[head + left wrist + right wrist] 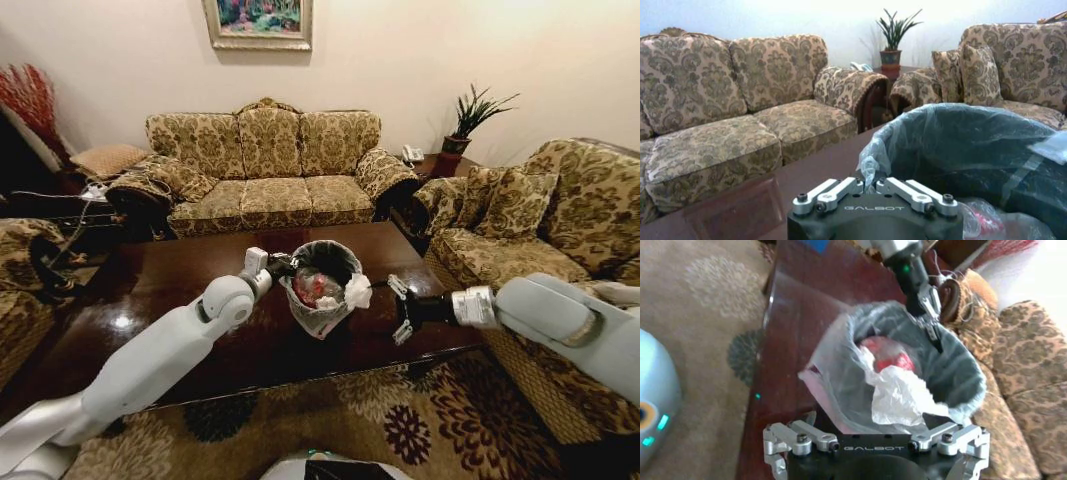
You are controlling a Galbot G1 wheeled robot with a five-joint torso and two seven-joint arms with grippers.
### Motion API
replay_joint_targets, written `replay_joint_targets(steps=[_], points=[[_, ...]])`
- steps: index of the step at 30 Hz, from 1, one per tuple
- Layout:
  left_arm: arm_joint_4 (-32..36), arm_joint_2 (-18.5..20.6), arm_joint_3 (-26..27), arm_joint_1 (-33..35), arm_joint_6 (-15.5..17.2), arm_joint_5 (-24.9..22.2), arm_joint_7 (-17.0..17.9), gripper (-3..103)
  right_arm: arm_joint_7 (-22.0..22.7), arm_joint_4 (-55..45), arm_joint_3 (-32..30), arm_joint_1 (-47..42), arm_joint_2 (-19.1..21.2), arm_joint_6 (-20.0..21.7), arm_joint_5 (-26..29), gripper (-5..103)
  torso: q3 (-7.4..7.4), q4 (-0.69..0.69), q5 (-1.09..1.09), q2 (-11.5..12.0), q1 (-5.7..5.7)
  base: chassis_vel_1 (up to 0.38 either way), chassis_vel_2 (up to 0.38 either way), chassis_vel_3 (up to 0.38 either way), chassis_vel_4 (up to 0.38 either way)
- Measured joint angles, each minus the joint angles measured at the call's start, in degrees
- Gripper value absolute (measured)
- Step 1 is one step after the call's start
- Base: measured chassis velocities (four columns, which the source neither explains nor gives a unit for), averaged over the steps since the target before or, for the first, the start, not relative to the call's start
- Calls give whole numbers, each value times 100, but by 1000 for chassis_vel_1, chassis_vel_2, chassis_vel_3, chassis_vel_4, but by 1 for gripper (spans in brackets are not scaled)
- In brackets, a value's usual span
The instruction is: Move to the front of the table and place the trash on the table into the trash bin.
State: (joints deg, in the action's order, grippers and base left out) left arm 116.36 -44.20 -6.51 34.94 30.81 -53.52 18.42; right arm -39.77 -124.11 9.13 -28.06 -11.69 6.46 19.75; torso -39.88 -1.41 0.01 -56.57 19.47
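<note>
The trash bin [322, 285] stands on the table [150, 290], tilted, between the two grippers. The left gripper [277, 266] is clenched on the liner [920, 135] at the bin's rim — fingers [840, 192] pinched together over the plastic. The right gripper [400, 310] hangs just beside the bin's other side, fingers [783, 435] spread, grasping nothing. Inside the bin, ahead of the right gripper, lie the red-and-white trash [890, 357] and a white scrap [897, 395].
</note>
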Motion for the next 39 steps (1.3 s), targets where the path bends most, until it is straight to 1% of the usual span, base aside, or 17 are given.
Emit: replay_joint_targets(steps=[8,11,19,25,29,30,31,32,34,36,37,39], points=[[8,-33,-30,-2,0,0,1,4,331,226,32,-19,-89,-41,-64,100,0,0,-1,0,0,0,0,0,0],[9,-34,-33,-11,0,0,1,4,358,290,40,-19,-121,-40,-68,100,0,0,0,0,0,0,0,0,0],[9,-34,-33,-46,0,0,3,4,442,491,145,-73,-356,54,-260,100,0,0,0,0,0,0,0,0,0],[30,0,-17,-30,0,-4,3,4,401,601,136,-89,-367,56,-378,100,0,0,0,0,0,0,0,0,0],[30,4,-13,-35,0,-4,4,4,450,539,103,-79,-363,69,-340,100,0,0,-1,0,0,0,0,0,0],[30,2,-13,-41,0,-5,4,4,498,516,94,-69,-367,73,-309,100,0,0,-1,0,0,0,0,0,0],[30,-1,-15,-47,0,-5,4,4,645,473,72,-48,-380,77,-234,100,0,0,-1,0,0,0,0,0,0],[30,-1,-15,-47,0,-5,4,4,645,473,72,-48,-380,77,-234,100,0,0,-1,0,0,0,0,0,0],[30,-4,-30,-47,0,-5,5,4,956,389,9,20,-407,119,-52,100,0,0,0,0,0,0,0,0,0],[30,-20,-56,-38,0,0,8,4,1302,283,-58,214,-433,180,259,100,0,0,-1,0,0,0,0,0,0],[30,-20,-56,-38,0,0,8,4,1302,283,-58,214,-433,180,259,100,0,0,-1,0,0,0,0,0,0],[30,-45,-84,-31,0,5,7,4,1531,235,-58,430,-467,190,443,100,0,0,-1,0,0,0,0,0,0]])
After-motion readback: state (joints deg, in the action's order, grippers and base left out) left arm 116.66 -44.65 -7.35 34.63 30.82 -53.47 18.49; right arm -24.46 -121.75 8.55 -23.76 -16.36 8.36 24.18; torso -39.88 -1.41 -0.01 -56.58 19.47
